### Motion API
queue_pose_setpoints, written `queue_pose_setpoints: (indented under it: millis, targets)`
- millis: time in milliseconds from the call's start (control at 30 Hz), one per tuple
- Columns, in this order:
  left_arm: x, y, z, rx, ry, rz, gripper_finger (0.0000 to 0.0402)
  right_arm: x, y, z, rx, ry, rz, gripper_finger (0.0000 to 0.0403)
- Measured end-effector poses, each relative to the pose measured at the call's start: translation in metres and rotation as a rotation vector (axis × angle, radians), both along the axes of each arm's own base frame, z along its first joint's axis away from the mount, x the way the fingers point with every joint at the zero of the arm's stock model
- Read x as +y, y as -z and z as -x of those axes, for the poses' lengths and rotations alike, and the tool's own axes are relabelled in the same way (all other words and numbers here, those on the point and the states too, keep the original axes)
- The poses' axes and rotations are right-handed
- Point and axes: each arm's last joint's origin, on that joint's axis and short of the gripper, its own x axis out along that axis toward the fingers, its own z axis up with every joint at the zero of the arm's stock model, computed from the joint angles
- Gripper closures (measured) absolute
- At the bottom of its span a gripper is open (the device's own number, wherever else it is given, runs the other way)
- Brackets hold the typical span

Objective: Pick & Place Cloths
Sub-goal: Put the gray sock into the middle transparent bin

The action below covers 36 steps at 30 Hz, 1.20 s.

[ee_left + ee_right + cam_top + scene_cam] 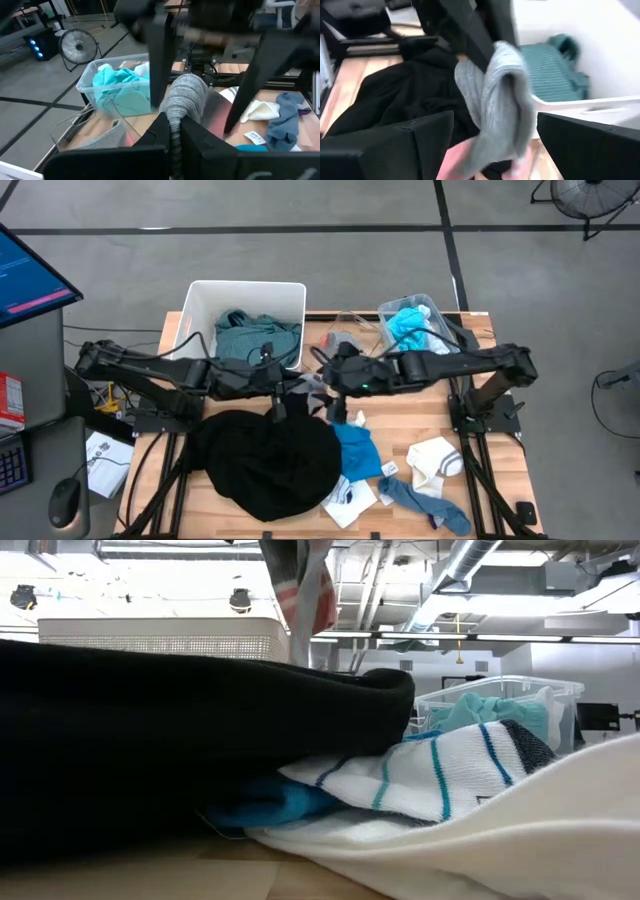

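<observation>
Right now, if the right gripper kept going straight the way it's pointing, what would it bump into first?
Probably the grey sock. It hangs from the shut left gripper, right between the right gripper's open fingers. Behind it sit the black garment and the white bin.

Ribbed knit grey sock (186, 97); matt black garment (268, 460); wood table (500, 445).

We see both arms reaching inward over the middle of the table, their wrists nearly meeting. The left gripper (281, 392) has its fingers (159, 131) clamped together on a grey cloth (184, 100). The right gripper (330, 376) faces it, fingers (417, 142) spread wide.
</observation>
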Motion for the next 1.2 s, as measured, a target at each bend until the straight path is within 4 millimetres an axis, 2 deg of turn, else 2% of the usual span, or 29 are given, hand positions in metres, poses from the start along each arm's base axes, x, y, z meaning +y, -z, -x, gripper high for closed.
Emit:
queue_pose_setpoints:
  millis: [200, 267, 367, 467, 500, 533, 700, 833, 1000, 1200]
  targets:
    - [-0.003, -0.003, 0.003, -0.012, 0.018, 0.003, 0.0401, -0.009, 0.027, -0.023, 0.073, -0.057, -0.001, 0.0124]
    - [-0.004, -0.005, 0.004, -0.032, 0.021, 0.004, 0.0401, -0.009, 0.031, -0.029, 0.067, -0.081, 0.034, 0.014]
    - [-0.005, -0.007, 0.007, -0.035, 0.031, 0.006, 0.0401, -0.008, 0.031, -0.031, 0.052, -0.105, 0.066, 0.0215]
    - [-0.004, -0.01, 0.01, -0.047, 0.031, 0.006, 0.0401, -0.008, 0.028, -0.031, 0.03, -0.115, 0.083, 0.0347]
    - [-0.004, -0.011, 0.01, -0.052, 0.03, 0.007, 0.0401, -0.01, 0.026, -0.031, 0.025, -0.116, 0.088, 0.0373]
    - [-0.004, -0.011, 0.01, -0.052, 0.03, 0.007, 0.0401, -0.01, 0.023, -0.029, 0.019, -0.114, 0.088, 0.0381]
    - [-0.003, -0.015, 0.013, -0.069, 0.017, 0.006, 0.0401, -0.016, 0.002, -0.018, -0.067, -0.087, 0.08, 0.0395]
    - [-0.001, -0.014, 0.016, -0.057, -0.026, -0.008, 0.0384, -0.033, -0.014, -0.002, -0.081, 0.023, 0.095, 0.0398]
    - [0.001, -0.012, 0.02, -0.023, -0.045, -0.021, 0.034, -0.073, -0.026, 0.018, -0.054, 0.223, 0.127, 0.04]
    - [0.0, -0.011, 0.02, -0.004, -0.043, -0.023, 0.0307, -0.125, -0.013, 0.021, 0.026, 0.367, 0.136, 0.0401]
